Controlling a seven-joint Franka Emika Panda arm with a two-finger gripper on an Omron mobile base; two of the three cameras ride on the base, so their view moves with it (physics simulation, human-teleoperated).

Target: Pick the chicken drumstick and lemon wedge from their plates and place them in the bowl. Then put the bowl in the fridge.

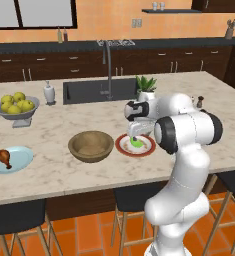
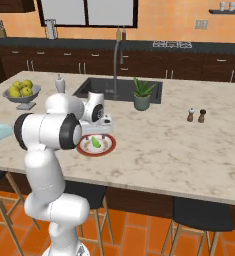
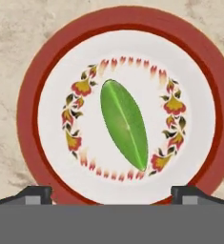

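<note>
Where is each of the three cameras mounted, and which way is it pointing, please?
Left base view: behind the arm's left, facing the marble island; white arm lower right, brown wooden bowl centre.
Right base view: behind its right; arm lower left. Both share the red-rimmed white plate.
Hand view: straight down on that plate and green lemon wedge; open gripper tips at bottom.

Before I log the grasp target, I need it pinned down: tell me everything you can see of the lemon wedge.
The small green, leaf-shaped lemon wedge has a pale line along its length and looks smooth and glossy. It lies flat at the centre of the white round plate with a red-brown rim, inside a ring of painted flowers. Only the plate touches it. The tool hangs above it, open, its tips apart from it.
</note>
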